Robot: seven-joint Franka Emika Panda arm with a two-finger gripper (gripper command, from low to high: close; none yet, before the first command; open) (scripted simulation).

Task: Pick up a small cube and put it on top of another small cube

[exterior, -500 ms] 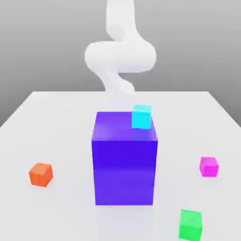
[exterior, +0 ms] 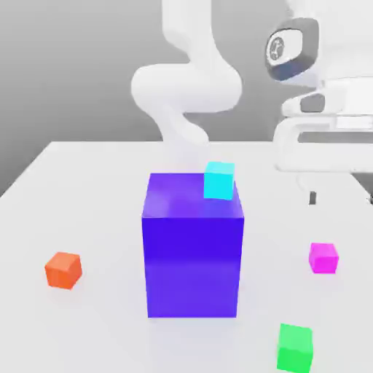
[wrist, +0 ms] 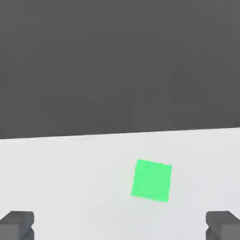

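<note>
Bare table [exterior: 95, 211] surrounds the pink cube [exterior: 323, 258]; the big block [exterior: 193, 248] stands well apart

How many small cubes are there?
4: cyan cube atop the big blue block, orange cube at its left, magenta cube and green cube at its right.

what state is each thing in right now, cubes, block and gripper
magenta cube: resting on the table, not held
green cube: resting on the table, nothing stacked on it
orange cube: resting on the table
cyan cube: sitting on top of the big blue-purple block
big blue-purple block: upright on the table
gripper: open, empty
</note>
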